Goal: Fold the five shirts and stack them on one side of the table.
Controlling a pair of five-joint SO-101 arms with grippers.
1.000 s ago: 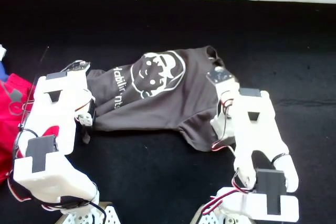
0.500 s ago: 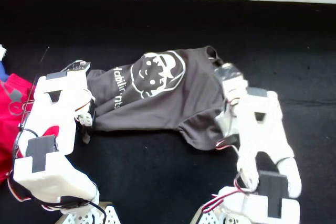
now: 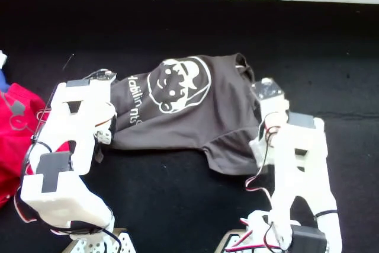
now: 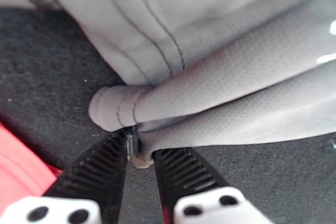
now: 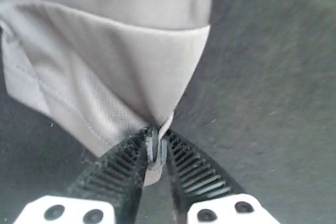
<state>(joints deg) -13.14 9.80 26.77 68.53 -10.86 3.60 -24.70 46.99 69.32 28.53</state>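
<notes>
The grey shirt lies spread on the black worktop. Left jaws pinch a rolled fold of its edge between them; right jaws clamp its hem corner at their tips.

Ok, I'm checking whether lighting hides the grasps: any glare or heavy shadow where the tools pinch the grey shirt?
High view: even light, no glare on the grey shirt; the black table shows hardly any shadow. Left wrist view: the left tool pinches a well-lit fold, faint shade beneath it. Right wrist view: the right tool grips a lit edge, darker shade under the cloth.
</notes>
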